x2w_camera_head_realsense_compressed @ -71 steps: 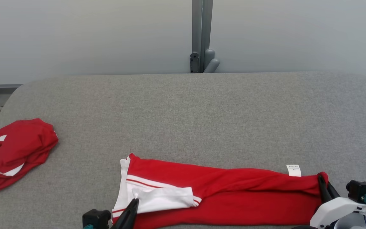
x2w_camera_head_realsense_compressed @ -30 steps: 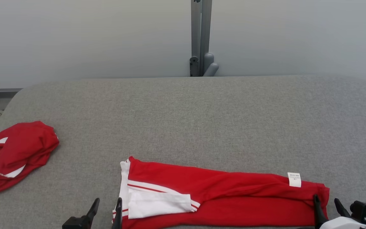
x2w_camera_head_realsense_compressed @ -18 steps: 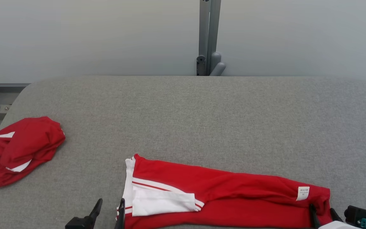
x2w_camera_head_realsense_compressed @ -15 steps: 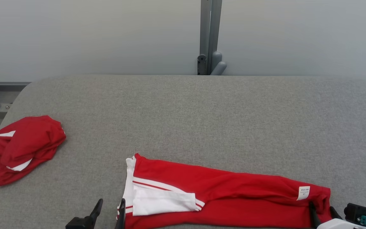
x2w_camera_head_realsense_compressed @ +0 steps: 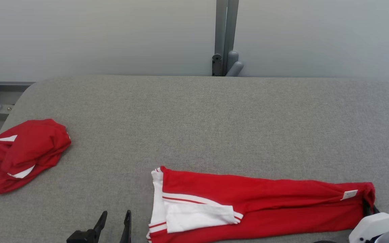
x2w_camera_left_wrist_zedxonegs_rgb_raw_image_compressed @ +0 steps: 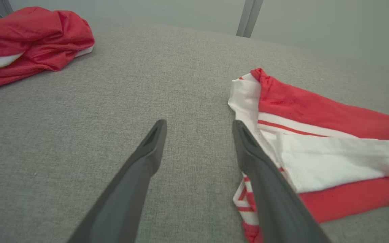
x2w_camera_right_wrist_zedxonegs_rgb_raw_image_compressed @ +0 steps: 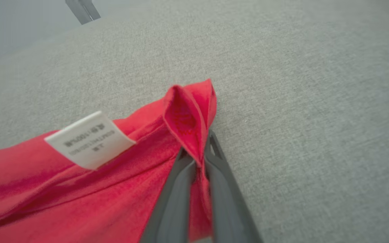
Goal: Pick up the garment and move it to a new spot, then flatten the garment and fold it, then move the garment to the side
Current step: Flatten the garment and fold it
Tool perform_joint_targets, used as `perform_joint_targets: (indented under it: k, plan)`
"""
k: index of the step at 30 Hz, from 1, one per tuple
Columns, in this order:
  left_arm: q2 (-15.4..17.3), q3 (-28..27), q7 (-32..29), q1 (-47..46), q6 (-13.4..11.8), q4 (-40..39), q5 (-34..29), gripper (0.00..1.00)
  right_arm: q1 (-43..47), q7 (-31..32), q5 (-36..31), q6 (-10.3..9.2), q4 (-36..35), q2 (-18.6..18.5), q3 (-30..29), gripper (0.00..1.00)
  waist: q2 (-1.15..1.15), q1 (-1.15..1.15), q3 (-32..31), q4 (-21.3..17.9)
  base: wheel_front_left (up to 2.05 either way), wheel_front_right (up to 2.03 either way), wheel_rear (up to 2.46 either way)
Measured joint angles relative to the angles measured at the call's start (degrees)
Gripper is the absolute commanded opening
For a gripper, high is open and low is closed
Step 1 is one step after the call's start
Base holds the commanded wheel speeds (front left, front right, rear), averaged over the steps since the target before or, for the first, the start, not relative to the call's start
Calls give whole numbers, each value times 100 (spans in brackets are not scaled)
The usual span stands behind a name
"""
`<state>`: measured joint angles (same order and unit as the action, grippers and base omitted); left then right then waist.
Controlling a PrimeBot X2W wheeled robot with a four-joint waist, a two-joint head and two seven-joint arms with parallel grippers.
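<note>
While folded, garment (x2w_camera_head_realsense_compressed: 265, 199) red, white-trimmed | right end effector (x2w_camera_right_wrist_zedxonegs_rgb_raw_image_compressed: 198, 148) pinching corner | left end effector (x2w_camera_left_wrist_zedxonegs_rgb_raw_image_compressed: 198, 125) spread, empty

A grey woven surface (x2w_camera_head_realsense_compressed: 194, 118) spans the frame. Behind it stands a plain pale wall (x2w_camera_head_realsense_compressed: 79, 33), with a grey metal post (x2w_camera_head_realsense_compressed: 226, 30) at upper centre.

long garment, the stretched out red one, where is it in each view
Head view: long garment lies across the lower middle to lower right, white end on the left.
Left wrist view: at the right, white end nearest.
Right wrist view: lower left, its red corner pinched by the fingers of the right gripper.
Shared landmark: the grey post behind the table.
</note>
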<state>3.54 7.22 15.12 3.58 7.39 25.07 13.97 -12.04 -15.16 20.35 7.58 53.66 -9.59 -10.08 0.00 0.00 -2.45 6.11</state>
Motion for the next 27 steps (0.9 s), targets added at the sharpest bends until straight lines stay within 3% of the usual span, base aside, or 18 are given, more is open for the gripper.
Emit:
perform_joint_targets:
  k: [6, 10, 13, 17, 27]
  plan:
    - [-2, 56, 0, -12, 0, 70, 10, 100, -105, 2, -470, -2, -22, -200, -799, 0, 0, 0, 50, -4, 0, 0, 0]
    - [-11, 86, 0, -12, 0, 105, 59, 100, -111, 1, -739, -5, -379, -86, -705, 0, 0, 0, 42, -31, 0, 0, 0]
    - [-22, 89, 0, -9, 0, 121, 91, 100, -116, 2, -671, -7, -742, 29, -51, 0, 0, 0, 31, -98, 0, 0, 0]
    - [-33, 129, 0, -8, 0, 132, 110, 100, -98, 1, -257, -8, -1110, -84, 1016, 0, 0, 0, 8, -218, 0, 0, 0]
    - [-58, 409, 1, -47, 0, 174, 170, 100, 7, 474, 1435, -9, -2546, -366, 3634, 0, 0, 0, -30, -277, 0, 0, 0]
